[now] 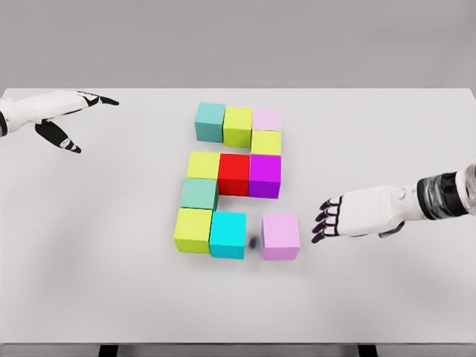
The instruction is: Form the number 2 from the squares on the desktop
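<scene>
Ten cubes form most of the 2 around the red cube. The lilac cube, below-right of red, sits apart from the cyan cube; closing that gap remains. Right hand open beside it; left hand open, idle.

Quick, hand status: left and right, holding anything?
Left hand: open, fingers extended, holding nothing, far left of the cubes.
Right hand: open, empty, just right of the pink cube, not touching it.
</scene>
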